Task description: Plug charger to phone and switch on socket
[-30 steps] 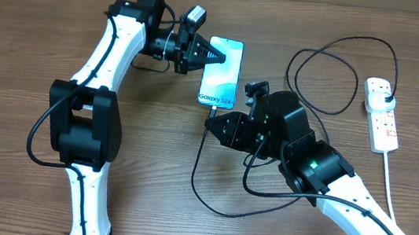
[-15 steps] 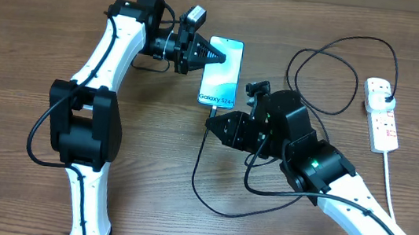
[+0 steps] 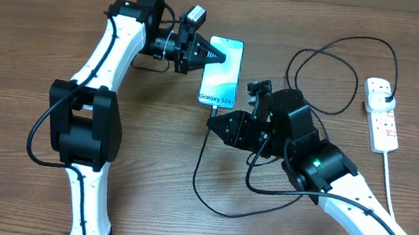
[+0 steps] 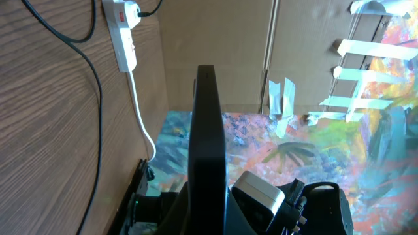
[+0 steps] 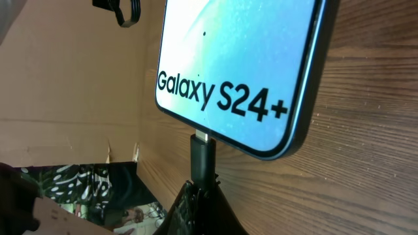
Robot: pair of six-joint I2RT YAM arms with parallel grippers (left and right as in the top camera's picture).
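Phone [image 3: 222, 73] is held face up above the middle of the table [image 3: 29, 34], its screen reading "Galaxy S24+"; the right wrist view is cutting off its upper part. The charger [image 5: 202, 153] is meeting the phone's bottom edge with its tip, though how deep it is sitting is hard to tell. The right gripper [image 3: 213, 123] is pinching that tip, its fingers hiding most of the plug. The left gripper [image 3: 218, 56], pressed together, is gripping the phone's left edge. The socket [image 3: 383, 121] is lying well apart at the far right, its red switches too small to read.
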